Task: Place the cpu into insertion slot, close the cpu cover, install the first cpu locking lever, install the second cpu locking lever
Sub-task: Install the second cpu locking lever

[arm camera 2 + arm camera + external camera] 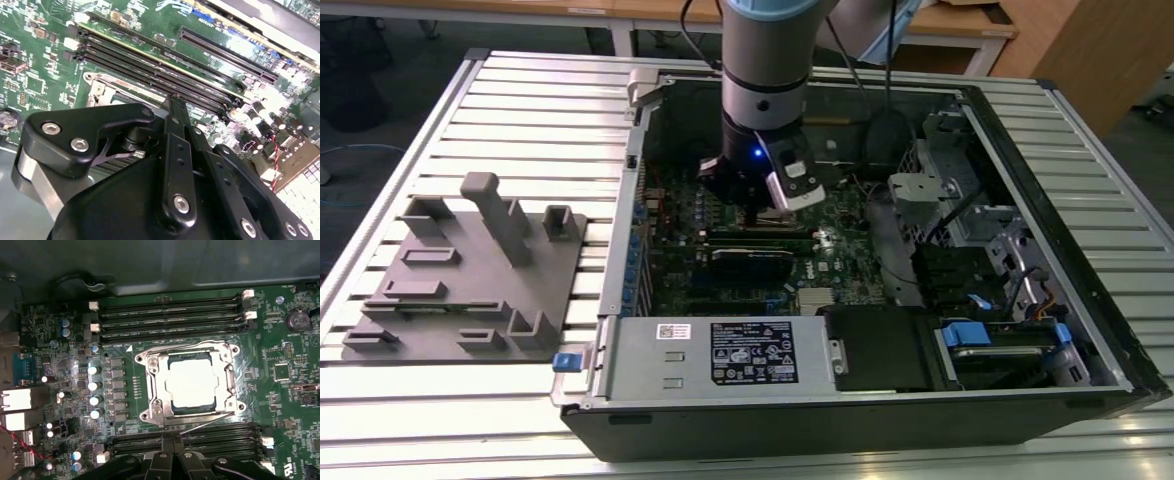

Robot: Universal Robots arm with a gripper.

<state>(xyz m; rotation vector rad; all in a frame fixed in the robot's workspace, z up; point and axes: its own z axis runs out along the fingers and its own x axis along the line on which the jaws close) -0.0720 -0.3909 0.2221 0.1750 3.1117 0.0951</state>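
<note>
1. In the exterior view, the arm (pixel 767 60) reaches down from the far side into an open computer case (pixel 1067 385) lying on a slatted table (pixel 454 410). The gripper (pixel 750 215) hangs low over the green board (pixel 674 265), near the case's middle. A grey fixture (pixel 467 275) with upright pegs sits on the table at the exterior view's left, close beside the case. A silver box (pixel 720 355) with a label fills the case's near edge, and a blue tab (pixel 566 361) sticks out at its left corner.

2. In the second wrist view, the gripper (pixel 176 100) shows its black fingers (pixel 175 150) pressed together, closed on nothing I can see. Their tips point at the long black slots (pixel 165 77) on the board. A corner of the slot (pixel 102 87), with its silvery rim, shows just beside the gripper's body.

3. In the first wrist view, the slot (pixel 150 412) sits at the board's middle, between two banks of long black slots. The cpu (pixel 192 382) lies flat inside it, pale top up. The cover (pixel 227 375) is down around the cpu, its window framing the chip. A thin lever (pixel 200 426) runs along the slot's edge nearest the gripper (pixel 172 437), whose closed fingertips (pixel 166 452) are over the nearer slot bank, just short of the slot.
</note>
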